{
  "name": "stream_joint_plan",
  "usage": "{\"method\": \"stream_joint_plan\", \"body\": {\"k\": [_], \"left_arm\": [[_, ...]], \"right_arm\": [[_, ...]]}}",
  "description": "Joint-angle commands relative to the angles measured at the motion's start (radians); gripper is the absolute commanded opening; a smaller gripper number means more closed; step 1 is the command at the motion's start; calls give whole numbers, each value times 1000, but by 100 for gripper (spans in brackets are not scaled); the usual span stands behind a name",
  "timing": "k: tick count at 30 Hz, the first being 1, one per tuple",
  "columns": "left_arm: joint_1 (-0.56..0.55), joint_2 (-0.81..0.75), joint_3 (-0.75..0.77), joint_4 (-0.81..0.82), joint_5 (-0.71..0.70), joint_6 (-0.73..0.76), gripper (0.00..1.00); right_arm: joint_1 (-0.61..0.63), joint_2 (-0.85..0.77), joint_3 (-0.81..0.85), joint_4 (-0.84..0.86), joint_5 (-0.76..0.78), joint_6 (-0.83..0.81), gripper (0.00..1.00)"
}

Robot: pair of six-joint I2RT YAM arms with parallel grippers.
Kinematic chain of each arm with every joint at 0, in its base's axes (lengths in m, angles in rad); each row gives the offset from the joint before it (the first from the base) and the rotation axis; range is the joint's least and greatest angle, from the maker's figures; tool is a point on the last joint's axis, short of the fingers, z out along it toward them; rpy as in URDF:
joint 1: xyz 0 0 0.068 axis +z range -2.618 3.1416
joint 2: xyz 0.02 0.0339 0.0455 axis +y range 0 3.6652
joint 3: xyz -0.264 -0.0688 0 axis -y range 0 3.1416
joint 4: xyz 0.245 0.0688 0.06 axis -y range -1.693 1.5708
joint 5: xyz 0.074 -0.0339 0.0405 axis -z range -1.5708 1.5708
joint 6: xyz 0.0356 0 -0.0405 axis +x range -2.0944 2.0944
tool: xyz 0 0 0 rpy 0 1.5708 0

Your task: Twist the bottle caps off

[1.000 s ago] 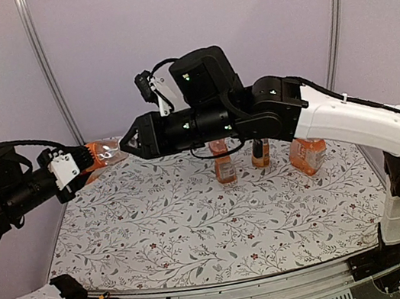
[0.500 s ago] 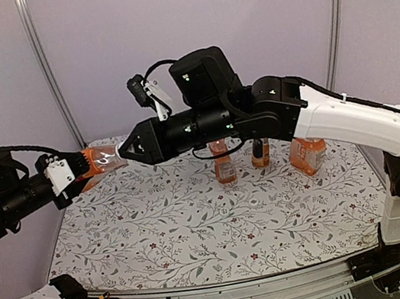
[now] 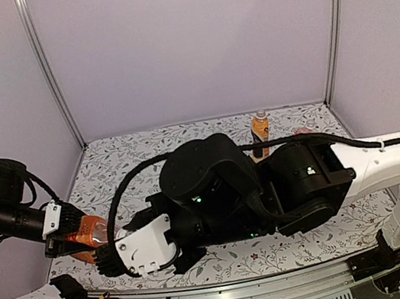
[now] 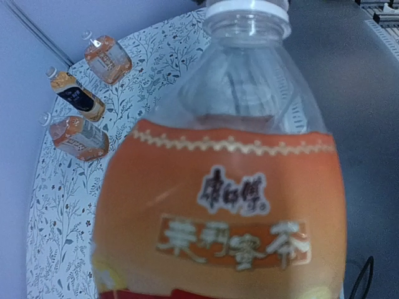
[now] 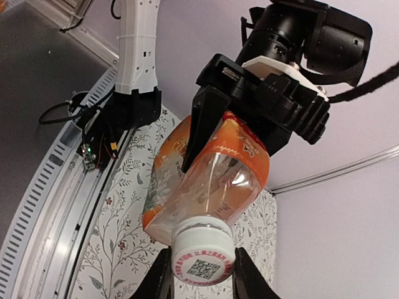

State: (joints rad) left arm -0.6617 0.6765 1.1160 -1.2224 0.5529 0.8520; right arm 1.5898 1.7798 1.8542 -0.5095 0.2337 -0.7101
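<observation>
A clear bottle (image 4: 218, 205) with an orange label fills the left wrist view, its white cap (image 4: 247, 9) at the top. My left gripper (image 3: 71, 232) is shut on the bottle's body (image 3: 85, 233) and holds it tilted above the table's front left; its fingers are hidden in its own view. In the right wrist view the cap (image 5: 202, 261) with a printed code sits between the black fingertips (image 5: 159, 280), and my right gripper (image 5: 202, 274) is shut on it. The left gripper (image 5: 230, 156) clamps the labelled part behind.
Three more capped orange bottles (image 4: 107, 57) (image 4: 75, 94) (image 4: 78, 137) (image 3: 260, 125) stand at the back right of the flowered table (image 3: 132, 161); one shows behind the right arm. The bulky right arm (image 3: 215, 193) spans the table's middle. The metal front rail (image 3: 234, 298) runs below.
Both arms have swung from high at the back left down to the table's front left, carrying the bottle. The right gripper has closed on the cap.
</observation>
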Motion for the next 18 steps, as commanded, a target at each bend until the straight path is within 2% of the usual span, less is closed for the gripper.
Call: {"method": "stream_joint_plan", "body": {"k": [1, 3, 8, 9, 12, 13, 15, 18], "left_arm": [[-22, 30, 33, 8, 182, -28, 26], [-23, 30, 33, 15, 181, -37, 26], [-22, 23, 32, 39, 146, -60, 26], [-22, 21, 31, 46, 136, -63, 26], [-22, 15, 22, 79, 93, -84, 26], [-22, 11, 16, 99, 73, -95, 26], [-22, 1, -4, 151, 21, -122, 25], [-22, -25, -42, 246, -76, -144, 26]], "right_arm": [[46, 53, -14, 64, 210, -426, 0], [48, 60, -17, 87, 239, -487, 0], [48, 54, -51, 158, 283, -492, 2], [46, 53, -54, 167, 291, -471, 17], [44, 55, -54, 201, 346, -390, 93], [39, 52, -54, 210, 360, -358, 98], [18, 38, -58, 213, 351, -261, 99], [-29, -25, -95, 212, 224, -21, 99]]}}
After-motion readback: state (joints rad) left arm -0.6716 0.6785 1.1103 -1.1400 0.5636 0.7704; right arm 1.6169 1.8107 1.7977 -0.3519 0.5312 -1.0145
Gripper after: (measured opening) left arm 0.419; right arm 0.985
